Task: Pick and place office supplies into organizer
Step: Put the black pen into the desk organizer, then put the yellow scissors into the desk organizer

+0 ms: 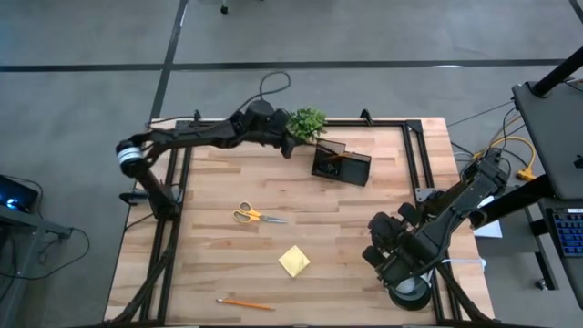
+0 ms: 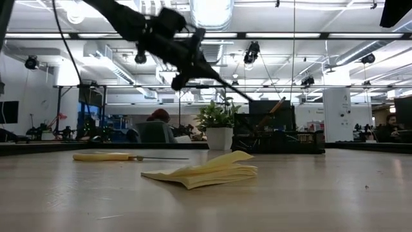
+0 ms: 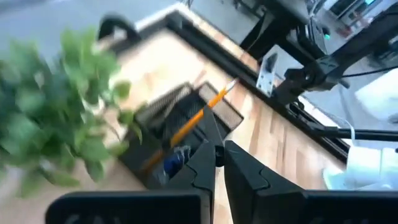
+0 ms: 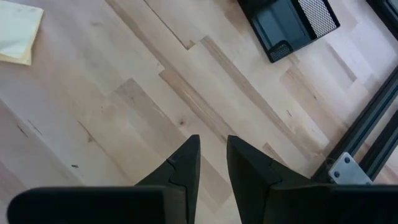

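organizer [image 1: 342, 164] with pencil [image 3: 198, 117] sits just beside left claw [image 1: 290, 146].

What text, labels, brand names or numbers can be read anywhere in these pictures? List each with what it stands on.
None can be read.
Sticky-note pad: blank yellow top sheet, no writing.
Scissors, pencil on the table, organizer: no marking shows.
Pencil in the organizer: blurred, no print to make out.
Both arms and the left gripper, right gripper: no label visible.
Room behind the table in the low view: any signs are too small to read.
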{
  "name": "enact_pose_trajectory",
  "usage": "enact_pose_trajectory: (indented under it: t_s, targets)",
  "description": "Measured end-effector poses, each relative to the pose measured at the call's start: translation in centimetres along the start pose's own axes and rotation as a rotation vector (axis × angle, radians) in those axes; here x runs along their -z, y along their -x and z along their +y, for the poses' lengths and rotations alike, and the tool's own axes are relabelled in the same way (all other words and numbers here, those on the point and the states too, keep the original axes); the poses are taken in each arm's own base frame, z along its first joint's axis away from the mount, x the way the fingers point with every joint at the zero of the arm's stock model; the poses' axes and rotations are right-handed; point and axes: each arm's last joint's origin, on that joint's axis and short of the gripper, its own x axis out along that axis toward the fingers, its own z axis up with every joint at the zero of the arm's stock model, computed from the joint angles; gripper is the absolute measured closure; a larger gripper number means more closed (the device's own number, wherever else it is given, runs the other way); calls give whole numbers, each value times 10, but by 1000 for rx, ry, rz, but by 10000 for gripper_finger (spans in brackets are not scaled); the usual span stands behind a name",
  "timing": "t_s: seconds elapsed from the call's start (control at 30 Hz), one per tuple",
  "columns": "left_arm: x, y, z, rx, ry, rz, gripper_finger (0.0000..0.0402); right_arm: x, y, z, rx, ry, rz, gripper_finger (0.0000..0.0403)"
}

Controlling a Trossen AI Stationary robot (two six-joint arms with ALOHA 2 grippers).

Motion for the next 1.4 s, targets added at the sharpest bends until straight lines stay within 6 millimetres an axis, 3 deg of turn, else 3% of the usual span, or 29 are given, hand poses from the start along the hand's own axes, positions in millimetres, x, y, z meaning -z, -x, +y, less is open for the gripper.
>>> enact_pose_trajectory:
  t_s: [0.13, 0.27, 0.6, 0.77, 1.0, 1.2, 1.4]
  targets:
    - [-20, 19, -20, -34, -134, -53, 400, 0, -1, 0, 3, 15, 1, 335]
    - [-35, 24, -32, -145, -320, -31, 400, -1, -1, 0, 5, 18, 1, 335]
    - [-49, -17, -41, -158, -498, 136, 400, -1, -2, -1, 6, 19, 6, 335]
    - [-37, -43, -36, -158, -512, 251, 400, -1, -2, -1, 6, 18, 6, 335]
    - [-30, -66, -30, -160, -515, 259, 397, -1, -2, -1, 6, 18, 6, 335]
    - [-25, -81, -32, -143, -531, 215, 338, -1, -2, -1, 6, 42, 5, 335]
    - [-13, -87, -31, -261, -537, 273, 261, -2, -2, -1, 8, 58, 6, 335]
